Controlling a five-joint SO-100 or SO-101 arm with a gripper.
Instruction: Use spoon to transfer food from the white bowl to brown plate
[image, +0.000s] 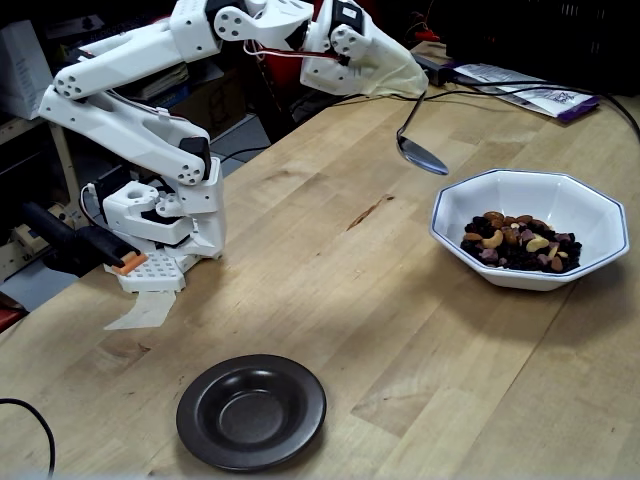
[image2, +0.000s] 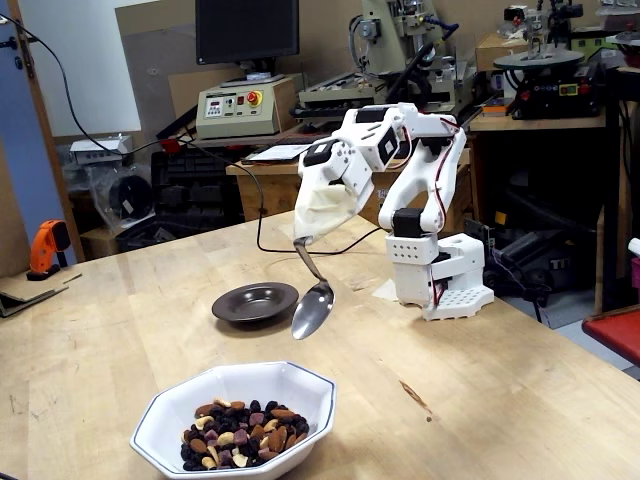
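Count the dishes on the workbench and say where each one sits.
2. In a fixed view, the white bowl holding food sits at the right, and the empty brown plate sits near the front edge. None appear hidden.

In a fixed view, the gripper (image: 400, 88), wrapped in cream cloth, holds the spoon (image: 420, 152) by its handle in the air at 10 o'clock from the white bowl (image: 590, 205). The spoon looks empty. The food (image: 518, 243) lies in the bowl. The brown plate (image: 251, 411) sits empty at 7 o'clock, well apart.
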